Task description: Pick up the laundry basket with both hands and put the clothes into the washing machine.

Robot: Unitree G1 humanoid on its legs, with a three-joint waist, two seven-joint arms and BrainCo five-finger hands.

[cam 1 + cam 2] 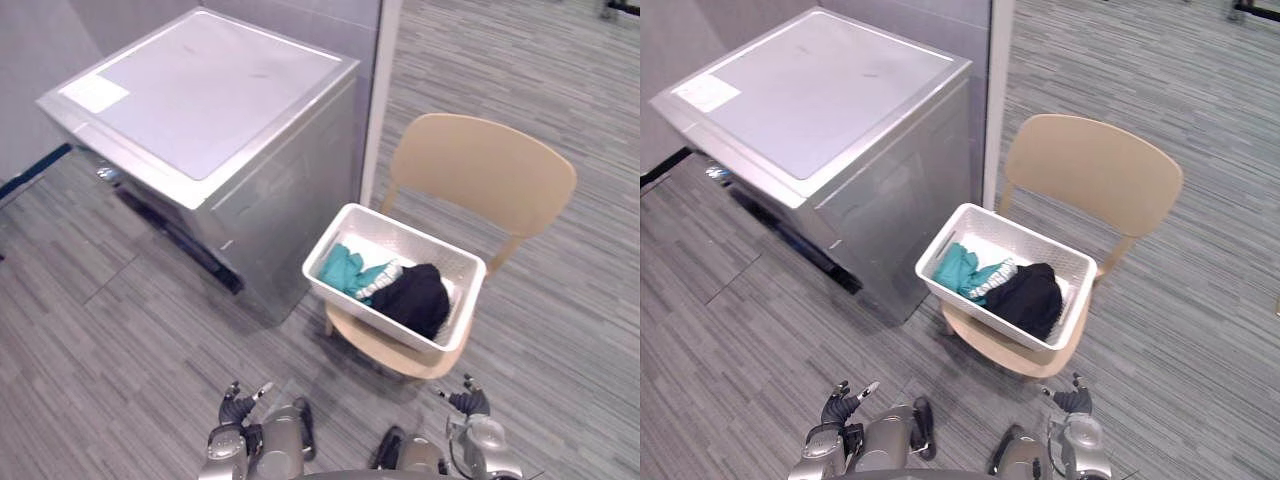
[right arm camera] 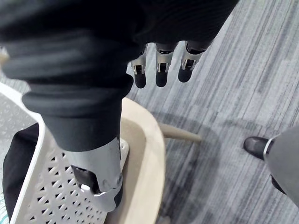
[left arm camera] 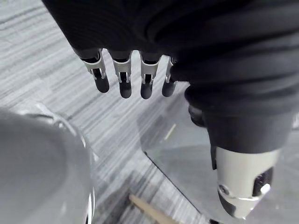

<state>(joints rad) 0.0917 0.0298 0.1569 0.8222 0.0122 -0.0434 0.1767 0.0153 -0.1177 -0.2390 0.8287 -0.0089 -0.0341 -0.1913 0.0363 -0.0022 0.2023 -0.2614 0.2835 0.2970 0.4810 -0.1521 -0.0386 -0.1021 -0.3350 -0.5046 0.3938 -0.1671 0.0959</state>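
Laundry basket (image 1: 372, 316) sits on the seat of a wooden chair (image 1: 480, 170), holding teal, white and black clothes (image 1: 410, 298); the washing machine (image 1: 210, 90) stands at its 10 o'clock, while the left hand (image 1: 237, 408) hangs at the basket's 7 o'clock and the right hand (image 1: 470, 402) at 5 o'clock, both with fingers straight and loose, holding nothing

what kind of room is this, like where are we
Probably a laundry corner, in a home or a mock-up of one. A silver washing machine stands next to a wooden chair, which carries a white laundry basket of teal and black clothes. The floor is grey plank.
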